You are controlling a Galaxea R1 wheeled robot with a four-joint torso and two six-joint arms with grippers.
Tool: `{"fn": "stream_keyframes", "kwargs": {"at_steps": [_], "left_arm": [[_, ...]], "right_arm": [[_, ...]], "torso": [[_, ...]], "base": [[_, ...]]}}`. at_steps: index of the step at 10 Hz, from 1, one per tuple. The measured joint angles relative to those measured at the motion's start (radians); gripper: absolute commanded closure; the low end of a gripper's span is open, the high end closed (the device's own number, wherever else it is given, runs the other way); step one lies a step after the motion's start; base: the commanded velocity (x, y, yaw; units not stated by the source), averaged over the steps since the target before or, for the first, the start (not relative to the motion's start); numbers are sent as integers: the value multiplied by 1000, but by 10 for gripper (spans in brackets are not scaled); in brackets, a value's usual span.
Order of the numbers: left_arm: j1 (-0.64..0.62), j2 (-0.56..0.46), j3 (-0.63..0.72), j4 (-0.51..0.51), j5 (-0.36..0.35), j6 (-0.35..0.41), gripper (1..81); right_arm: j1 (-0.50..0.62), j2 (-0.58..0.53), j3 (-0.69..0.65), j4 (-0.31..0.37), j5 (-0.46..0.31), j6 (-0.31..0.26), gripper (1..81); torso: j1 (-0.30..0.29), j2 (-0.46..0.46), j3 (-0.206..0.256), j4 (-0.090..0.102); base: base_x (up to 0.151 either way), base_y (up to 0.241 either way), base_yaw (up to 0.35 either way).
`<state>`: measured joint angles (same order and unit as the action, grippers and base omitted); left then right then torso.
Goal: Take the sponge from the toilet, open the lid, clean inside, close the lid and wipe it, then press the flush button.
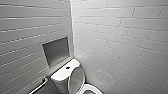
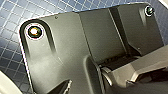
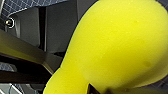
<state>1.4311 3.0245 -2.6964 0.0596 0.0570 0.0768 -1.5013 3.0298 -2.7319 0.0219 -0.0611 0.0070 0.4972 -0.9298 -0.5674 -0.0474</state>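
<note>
Toilet in tiled corner. Lid stands up against toilet tank. Bowl open, inside too hidden to tell. Flush button on toilet tank top. Square wall nook above toilet. Sponge squeezed in right gripper; how far from toilet, can't tell. Left gripper: wide or narrow, can't tell.

Bathroom, white-tiled walls, toilet

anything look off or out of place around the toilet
Nothing looks spilled, cracked or askew. The toilet sits in the tiled corner with its lid standing raised against the tank, and the flush button is on top of the tank. The sponge shows close up in the right wrist view, not on the tank.
</note>
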Motion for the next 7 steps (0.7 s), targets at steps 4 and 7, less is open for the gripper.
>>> {"fn": "stream_keyframes", "kwargs": {"at_steps": [4,7], "left_arm": [[-9,-2,0,-1,-5,0,10],[-11,-2,-1,-1,-4,1,10]], "right_arm": [[-7,-6,36,0,38,1,811],[-4,-11,35,0,38,2,811]], "torso": [[-3,0,1,0],[-2,1,0,0]], "base": [[119,0,0],[0,0,0]]}}
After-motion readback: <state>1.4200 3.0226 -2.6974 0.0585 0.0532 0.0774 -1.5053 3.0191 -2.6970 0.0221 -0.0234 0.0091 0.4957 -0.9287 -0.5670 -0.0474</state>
